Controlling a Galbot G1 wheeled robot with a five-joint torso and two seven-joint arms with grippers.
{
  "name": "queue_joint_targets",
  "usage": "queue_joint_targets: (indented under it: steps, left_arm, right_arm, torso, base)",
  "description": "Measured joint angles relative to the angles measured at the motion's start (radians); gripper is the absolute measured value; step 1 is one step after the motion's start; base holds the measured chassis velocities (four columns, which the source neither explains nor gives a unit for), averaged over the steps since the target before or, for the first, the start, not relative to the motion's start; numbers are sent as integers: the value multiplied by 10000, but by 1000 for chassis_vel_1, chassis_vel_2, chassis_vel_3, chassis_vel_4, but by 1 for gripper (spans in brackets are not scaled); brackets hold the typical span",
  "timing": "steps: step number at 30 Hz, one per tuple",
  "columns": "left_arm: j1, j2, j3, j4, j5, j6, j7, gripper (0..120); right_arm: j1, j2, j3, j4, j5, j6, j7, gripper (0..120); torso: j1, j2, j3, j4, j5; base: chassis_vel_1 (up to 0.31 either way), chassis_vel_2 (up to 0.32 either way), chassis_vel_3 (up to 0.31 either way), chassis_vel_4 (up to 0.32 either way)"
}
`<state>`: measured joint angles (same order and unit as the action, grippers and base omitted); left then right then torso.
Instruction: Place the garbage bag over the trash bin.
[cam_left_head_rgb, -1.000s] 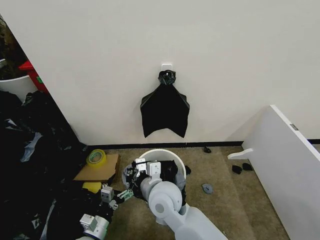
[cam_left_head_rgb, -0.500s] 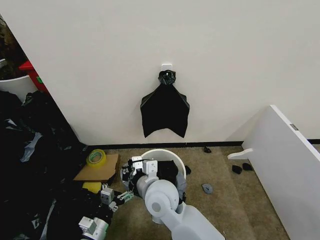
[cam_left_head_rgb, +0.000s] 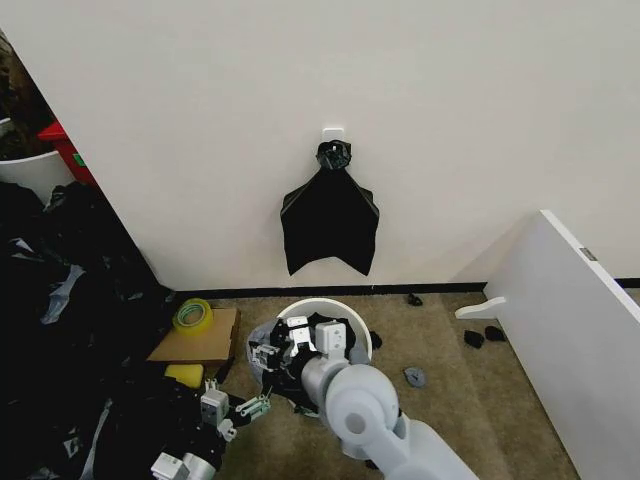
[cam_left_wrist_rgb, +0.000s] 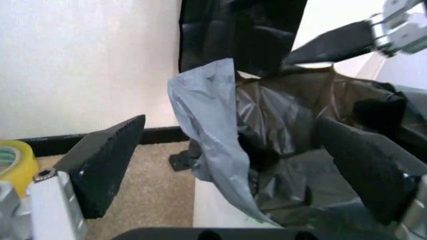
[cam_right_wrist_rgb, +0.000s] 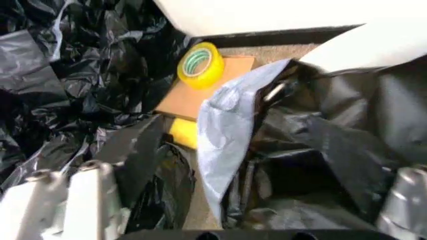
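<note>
The trash bin (cam_left_head_rgb: 346, 306) is a round white bucket on the carpet by the wall. The garbage bag (cam_left_head_rgb: 352, 345) lies crinkled inside it, and a greyish fold (cam_left_wrist_rgb: 207, 125) hangs over the rim on the side toward the tape. My right gripper (cam_left_head_rgb: 275, 355) hovers at that rim, open, with the bag's fold (cam_right_wrist_rgb: 227, 130) lying loose between its fingers (cam_right_wrist_rgb: 133, 150). My left gripper (cam_left_head_rgb: 250, 408) is lower and nearer to me, just off the bin's wall (cam_left_wrist_rgb: 213, 210). It is open wide and faces the draped fold.
A large heap of black plastic (cam_left_head_rgb: 60, 350) fills the floor on the left. A yellow tape roll (cam_left_head_rgb: 193, 315) sits on cardboard (cam_left_head_rgb: 200, 345) beside the bin. A black bundle (cam_left_head_rgb: 330, 220) hangs on the wall above. A white board (cam_left_head_rgb: 570, 330) stands at the right.
My right arm's elbow has swung right and toward me, while its gripper has shifted slightly along the bin's rim. My left gripper has drawn back a little from the bin.
</note>
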<state>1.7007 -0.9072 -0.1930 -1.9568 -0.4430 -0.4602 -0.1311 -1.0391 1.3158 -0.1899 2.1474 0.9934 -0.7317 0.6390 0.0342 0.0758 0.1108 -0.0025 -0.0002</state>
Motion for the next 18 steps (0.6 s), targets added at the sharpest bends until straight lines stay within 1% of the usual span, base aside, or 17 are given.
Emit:
queue_joint_targets:
  steps: [1, 2, 3, 4, 5, 6, 7, 10, 11, 13, 14, 15, 16, 18]
  left_arm:
    - [0, 0, 0, 0, 0, 0, 0, 100]
    - [42, -40, 0, -13, 20, -26, 0, 100]
    - [128, -120, 0, -48, 45, -78, 2, 100]
    - [128, -120, 0, -48, 45, -78, 2, 100]
    - [193, -176, -8, -80, 69, -117, 2, 100]
    - [294, -249, -34, -159, 92, -166, 0, 100]
    - [294, -249, -34, -159, 92, -166, 0, 100]
    - [553, -469, -79, -423, 83, -199, -22, 100]
    - [553, -469, -79, -423, 83, -199, -22, 100]
    - [770, -628, -103, -614, 56, -207, -46, 100]
    - [866, -676, -113, -670, 53, -209, -53, 100]
    - [866, -676, -113, -670, 53, -209, -53, 100]
    - [966, -723, -134, -721, 59, -216, -57, 100]
    - [1088, -780, -177, -773, 93, -238, -60, 100]
  right_arm:
    - [0, 0, 0, 0, 0, 0, 0, 86]
    - [-58, -187, 127, 201, 38, 0, -122, 90]
    - [-180, -646, 427, 672, 50, 0, -465, 94]
    - [-180, -646, 427, 672, 50, 0, -465, 94]
    - [-258, -1052, 697, 1064, -20, 0, -805, 98]
    - [-324, -1542, 1058, 1468, -143, 0, -1262, 100]
    - [-324, -1542, 1058, 1468, -143, 0, -1262, 100]
    - [-317, -2680, 2097, 1815, -406, 21, -2466, 100]
    - [-317, -2680, 2097, 1815, -406, 21, -2466, 100]
    - [3, -3439, 2557, 1367, -617, 83, -3561, 100]
    - [222, -3720, 2597, 1006, -793, 102, -4005, 100]
    - [222, -3720, 2597, 1006, -793, 102, -4005, 100]
    - [578, -4036, 2585, 466, -1068, 109, -4569, 100]
    - [1175, -4344, 2440, -295, -1318, 69, -5238, 100]
  torso:
    - [0, 0, 0, 0, 0]
    - [0, 0, 0, -1, -2]
    - [0, 0, 0, 0, 0]
    - [0, 0, 0, 0, 0]
    - [0, 0, 0, 0, -1]
    - [0, 0, -1, -2, -1]
    - [0, 0, -1, -2, -1]
    - [0, 0, 0, -2, 0]
    - [0, 0, 0, -2, 0]
    - [0, 0, -1, -3, 1]
    - [-1, 0, 0, -1, 2]
    - [-1, 0, 0, -1, 2]
    - [0, 0, 1, 1, 2]
    - [0, 0, 1, -1, 2]
  base:
    - [0, 0, 0, 0]
    - [0, 0, 0, 0]
    - [0, 0, 0, 0]
    - [0, 0, 0, 0]
    - [0, 0, 0, 0]
    - [0, 0, 0, 0]
    - [0, 0, 0, 0]
    - [0, 0, 0, 0]
    - [0, 0, 0, 0]
    - [0, 0, 0, 0]
    - [0, 0, 0, 0]
    - [0, 0, 0, 0]
    - [0, 0, 0, 0]
    - [0, 0, 0, 0]
